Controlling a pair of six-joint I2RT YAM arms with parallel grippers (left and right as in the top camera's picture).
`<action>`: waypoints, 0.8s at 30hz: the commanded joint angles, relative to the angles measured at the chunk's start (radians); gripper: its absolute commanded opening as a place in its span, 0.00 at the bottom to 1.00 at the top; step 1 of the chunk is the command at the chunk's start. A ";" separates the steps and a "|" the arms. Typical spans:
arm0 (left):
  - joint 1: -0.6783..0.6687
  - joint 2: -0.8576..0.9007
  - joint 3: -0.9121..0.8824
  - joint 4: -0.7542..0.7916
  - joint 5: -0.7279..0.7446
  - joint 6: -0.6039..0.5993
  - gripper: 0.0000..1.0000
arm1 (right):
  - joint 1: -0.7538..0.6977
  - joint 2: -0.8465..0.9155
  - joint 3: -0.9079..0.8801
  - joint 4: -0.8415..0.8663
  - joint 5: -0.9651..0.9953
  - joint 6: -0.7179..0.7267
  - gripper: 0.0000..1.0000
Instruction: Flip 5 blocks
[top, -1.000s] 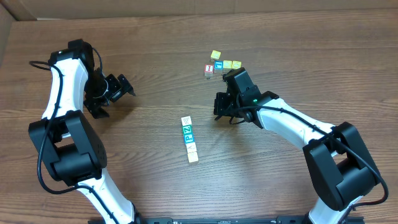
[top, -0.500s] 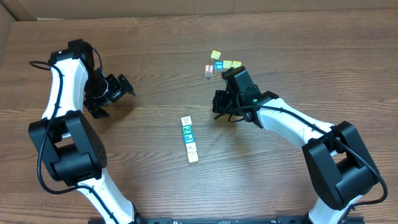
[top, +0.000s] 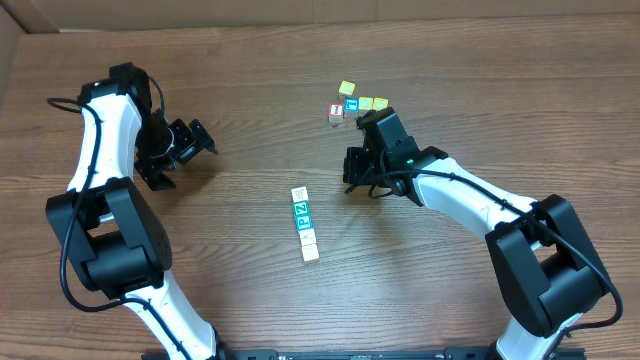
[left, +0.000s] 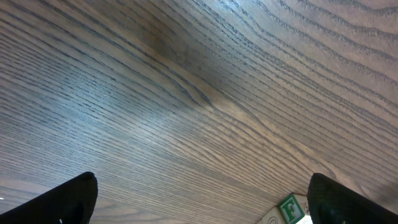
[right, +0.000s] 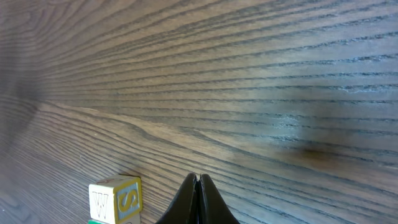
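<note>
— Near the middle of the tabletop, what do you see?

— The blocks (top: 305, 223) lie there in one short row, each touching the next. The row runs from the far side toward the near edge. At the far end is a whitish one, then the green Z cube (top: 301, 207), the blue P cube (top: 305, 221), another whitish one, and a cream one at the near end.

— Where is the right gripper (top: 350, 182)?

— It is to the right of the row's far end, near it but not touching. The two jaws are pressed together and hold nothing. Its wrist view shows the W cube (right: 116, 199) just beside the fingertips.

— And the left gripper (top: 200, 140)?

— It is well apart from the row, toward the left edge. The jaws are spread wide with nothing between them.

— Anything else on the tabletop?

— Toward the far edge there is a small cluster: three yellow cubes (top: 365, 103), a blue-letter cube (top: 351, 103) and a red-letter cube (top: 336, 111).
</note>
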 joint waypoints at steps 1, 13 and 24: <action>-0.010 -0.003 0.018 0.001 0.004 0.015 1.00 | 0.009 0.014 0.001 -0.001 0.008 -0.022 0.04; -0.010 -0.003 0.018 0.001 0.004 0.016 1.00 | 0.018 0.014 0.001 -0.019 0.008 -0.026 0.04; -0.010 -0.003 0.018 0.001 0.004 0.015 1.00 | 0.018 0.014 0.001 -0.011 0.024 -0.024 0.04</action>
